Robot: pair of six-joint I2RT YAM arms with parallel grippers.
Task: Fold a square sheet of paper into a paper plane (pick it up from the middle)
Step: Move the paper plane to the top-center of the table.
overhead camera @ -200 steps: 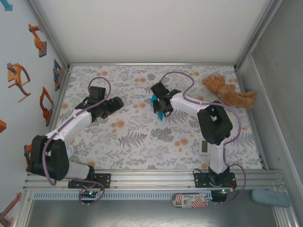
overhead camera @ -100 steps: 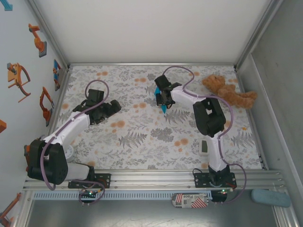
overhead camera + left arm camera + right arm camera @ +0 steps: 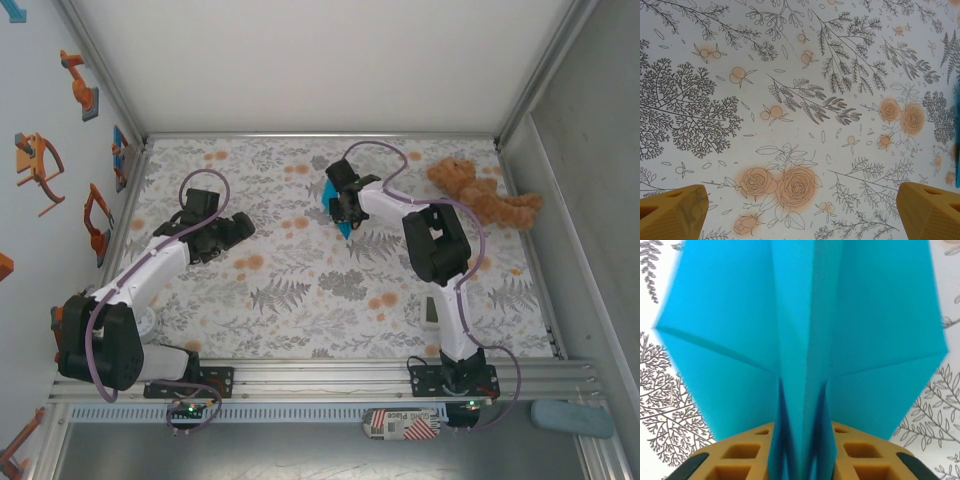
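The cyan-blue paper plane (image 3: 800, 340) spreads its folded wings in front of the right wrist camera, its centre keel pinched between the two orange fingers (image 3: 735, 460). My right gripper (image 3: 343, 212) is shut on it at the table's middle back, where the plane (image 3: 345, 229) pokes out as a small blue point. Over the left part of the table my left gripper (image 3: 228, 228) is open, its orange fingertips (image 3: 672, 212) wide apart above the bare floral cloth. A thin blue sliver of the plane (image 3: 958, 150) shows at the right edge of the left wrist view.
A brown teddy bear (image 3: 485, 195) lies at the back right. A small white timer (image 3: 432, 312) sits near the right arm's base. The floral tablecloth (image 3: 300, 290) is bounded by white walls at the back and sides.
The right arm has swung the plane back and slightly right, then nearly settled. The left gripper drew a little to the left and has held still since.
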